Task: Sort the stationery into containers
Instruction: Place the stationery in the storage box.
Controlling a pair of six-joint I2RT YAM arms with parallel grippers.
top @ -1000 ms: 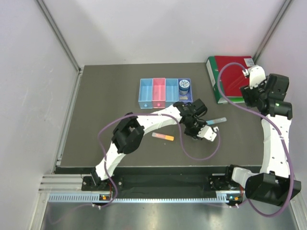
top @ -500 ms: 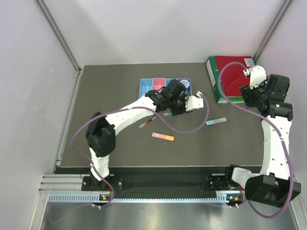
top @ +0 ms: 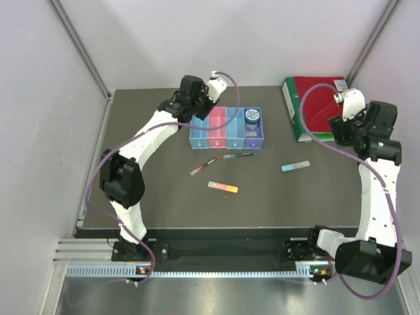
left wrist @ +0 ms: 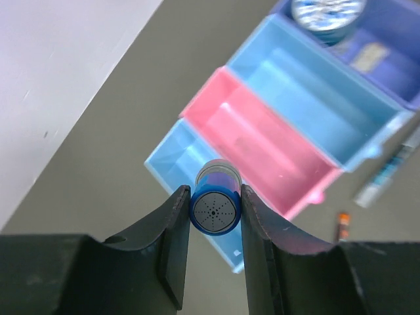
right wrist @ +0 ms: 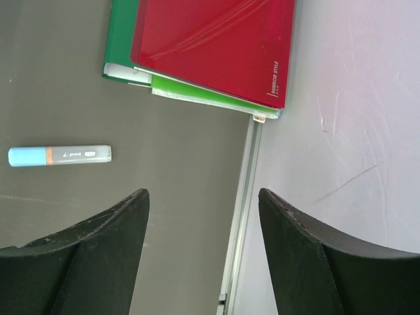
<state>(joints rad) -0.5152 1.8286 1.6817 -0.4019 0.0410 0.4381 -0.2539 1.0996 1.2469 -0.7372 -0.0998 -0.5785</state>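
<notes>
So the left arm [top: 152,131] is stretched way out to the far-left end of the bins [top: 226,128]. The left jaws are pinched partway in on the blue-capped marker [left wrist: 214,211], one round end facing the wrist camera. In that view the marker hangs over the leftmost light blue bin [left wrist: 180,161], not in it yet. Next along the row come the pink bin [left wrist: 259,141], the second light blue bin [left wrist: 315,98] and the purple bin [left wrist: 397,39]. The purple one has the round blue jar [top: 252,118] in it, plus a pale tag [left wrist: 367,56] on its floor (too small to read).

Loose on the bench [top: 144,190]: the dark pen [top: 239,155] just in front of the bins, the red pen [top: 205,165] a bit nearer and to its left, the pink-orange bar [top: 223,187] nearer still, and the light blue bar [top: 295,166] off to the right, well apart from the others.

The right arm [top: 375,177] is up by the red binder [right wrist: 216,39] and green binder [right wrist: 121,39] in the far right corner, and the right jaws stand wide open with nothing between them
</notes>
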